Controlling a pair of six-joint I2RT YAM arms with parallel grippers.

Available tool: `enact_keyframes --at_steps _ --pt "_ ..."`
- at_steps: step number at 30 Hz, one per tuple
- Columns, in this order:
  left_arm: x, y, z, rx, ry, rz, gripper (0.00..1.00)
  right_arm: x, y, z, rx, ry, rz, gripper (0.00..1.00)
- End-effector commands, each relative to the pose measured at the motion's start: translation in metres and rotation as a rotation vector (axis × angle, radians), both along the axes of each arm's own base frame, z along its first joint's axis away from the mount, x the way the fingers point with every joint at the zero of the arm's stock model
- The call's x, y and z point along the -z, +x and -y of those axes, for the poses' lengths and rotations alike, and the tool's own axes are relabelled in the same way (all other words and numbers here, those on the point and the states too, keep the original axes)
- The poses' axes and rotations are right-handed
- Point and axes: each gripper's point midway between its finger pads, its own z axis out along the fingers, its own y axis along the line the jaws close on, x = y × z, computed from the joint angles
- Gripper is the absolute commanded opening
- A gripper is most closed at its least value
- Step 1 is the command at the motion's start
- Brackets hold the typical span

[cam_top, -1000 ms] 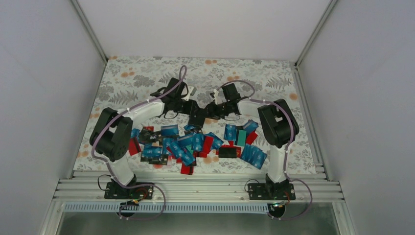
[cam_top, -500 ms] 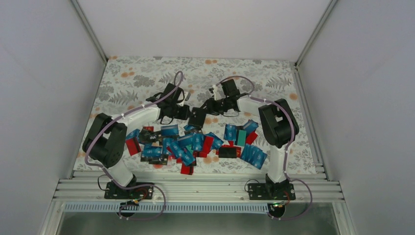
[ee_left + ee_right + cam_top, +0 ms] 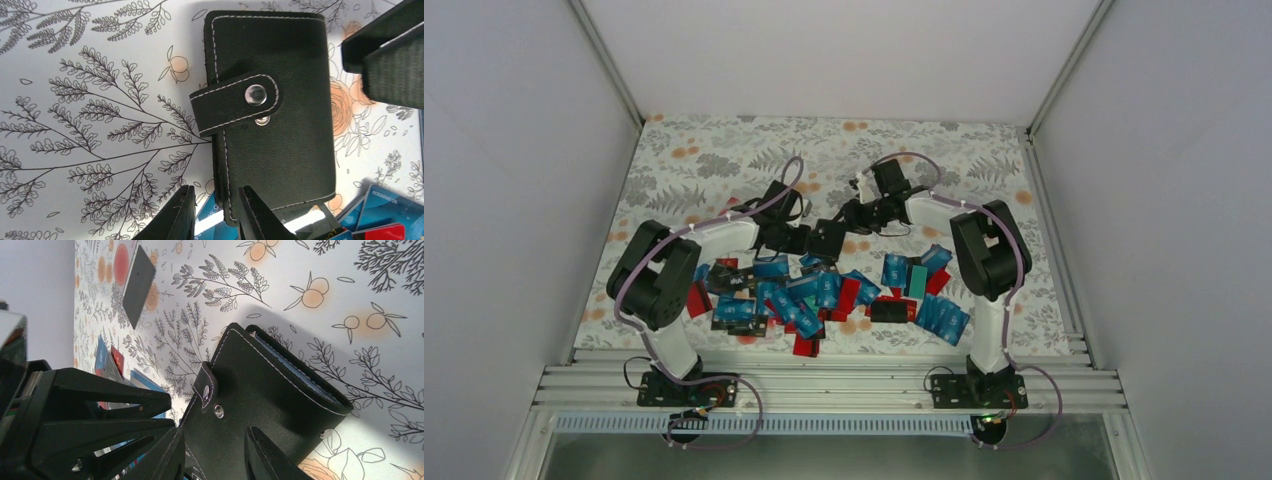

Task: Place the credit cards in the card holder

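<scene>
Left gripper: narrow, its jaws astride one corner edge of the small black stitched-leather card holder; a sliver of gap shows beside that edge, so I cannot tell whether it truly pinches.
Why there: my guess is it wants the lip of the cover, to peel the case open; the edge is the only thin part a narrow jaw can take.
Right gripper: narrow too, coming in from the opposite side; its jaws are empty, just off the holder, so it is not clamped on, likely meaning to steady the case against the other's pull.
Card holder: flat on the white floral-print tablecloth, between the two grippers, folded shut; its black strap with a silver snap lies across the cover with the button off its stud, so undone.
Inside the holder: only a grey-blue lining along the open end, seen from the right wrist; no card visible in it, though the fold hides most.
Credit cards: thin blue, red and a few dark plastic rectangles, heaped loose on the cloth on the left gripper's wrist side, a few just beside its jaws; none lifted.
Task standing: by my reckoning this is the opening step; nothing loaded yet.
</scene>
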Motion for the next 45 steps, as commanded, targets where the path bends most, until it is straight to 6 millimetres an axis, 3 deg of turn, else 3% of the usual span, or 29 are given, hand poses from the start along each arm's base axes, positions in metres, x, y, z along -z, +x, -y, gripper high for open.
enact_keyframes --at_steps 1,10,13,16,19,23,31,34,37,39,42,45 --pt "0.009 0.000 0.007 -0.002 -0.029 -0.012 0.22 -0.002 0.003 -0.006 -0.018 -0.013 0.019 0.32" --pt "0.017 -0.011 0.019 0.016 -0.076 -0.048 0.22 -0.001 0.004 -0.006 -0.019 -0.022 0.016 0.31" --pt "0.011 -0.009 0.023 0.017 -0.096 -0.038 0.22 -0.006 0.004 -0.005 -0.016 -0.030 0.032 0.31" --pt "-0.008 -0.001 0.017 -0.007 -0.071 0.020 0.22 -0.018 0.005 -0.003 -0.010 -0.031 0.061 0.31" --pt "-0.041 0.008 0.003 -0.047 -0.028 0.128 0.23 -0.036 0.005 -0.002 -0.008 -0.023 0.097 0.31" --pt "-0.101 0.017 -0.019 -0.103 0.010 0.306 0.34 -0.073 0.007 0.001 0.002 -0.004 0.185 0.33" --pt "-0.211 0.023 -0.055 -0.224 0.030 0.603 0.99 -0.136 0.010 0.010 0.043 0.012 0.347 0.37" --pt "-0.239 0.025 -0.067 -0.271 0.049 0.672 1.00 -0.148 0.011 0.014 0.063 0.006 0.385 0.37" --pt "-0.248 0.040 -0.073 -0.336 0.067 0.729 1.00 -0.148 0.011 0.017 0.073 0.003 0.400 0.38" --pt "-0.239 0.051 -0.069 -0.338 0.072 0.729 1.00 -0.141 0.013 0.016 0.080 -0.002 0.384 0.37" --pt "-0.212 0.072 -0.049 -0.237 -0.029 0.588 1.00 -0.122 0.011 0.014 0.075 -0.009 0.331 0.37" --pt "-0.184 0.075 -0.041 -0.176 -0.116 0.499 0.98 -0.098 0.009 0.013 0.072 -0.026 0.267 0.37"
